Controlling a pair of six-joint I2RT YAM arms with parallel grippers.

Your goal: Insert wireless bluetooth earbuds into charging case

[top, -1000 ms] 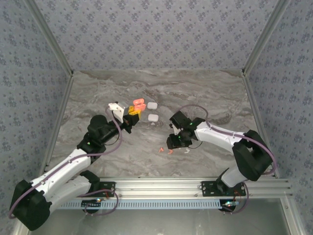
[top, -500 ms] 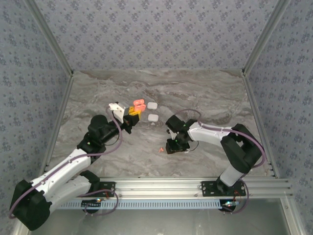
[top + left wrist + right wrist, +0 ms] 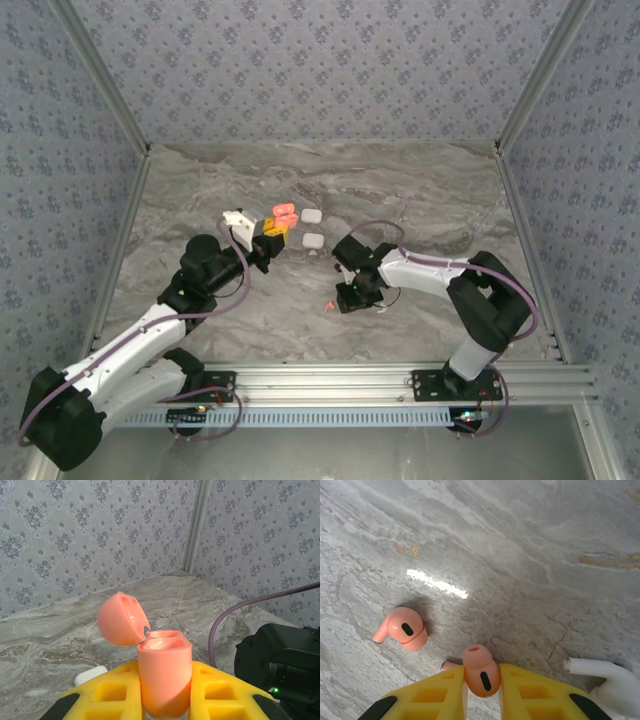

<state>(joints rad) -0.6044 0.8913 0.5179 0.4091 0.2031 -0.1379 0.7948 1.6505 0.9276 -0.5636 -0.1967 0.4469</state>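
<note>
Left gripper (image 3: 275, 233), seen from above, pinches a salmon-pink plastic charging case (image 3: 284, 214) over the grey marbled table (image 3: 200, 190). Two white rounded plastic cases (image 3: 312, 216) lie just beside it, at 3 and 4 o'clock. The right gripper (image 3: 347, 299) is down at the table near the centre. A tiny salmon-pink stemmed plastic earbud (image 3: 329, 306) lies just beside it at 9 o'clock.

From the left wrist, the left gripper (image 3: 165, 700) clamps the salmon-pink plastic charging case (image 3: 165, 675) upright between yellow fingers (image 3: 112, 692). Its rounded lid (image 3: 120, 619) is swung open toward 10 o'clock, and one white case (image 3: 90, 674) peeks out at 9 o'clock.

From the right wrist, the right gripper (image 3: 481, 687) is pressed together on a second salmon-pink earbud (image 3: 480, 672). The first earbud (image 3: 402, 629) lies on the table at 10 o'clock, apart from the gripper. A white stemmed earbud (image 3: 615, 685) lies just beside the gripper at 3 o'clock.
</note>
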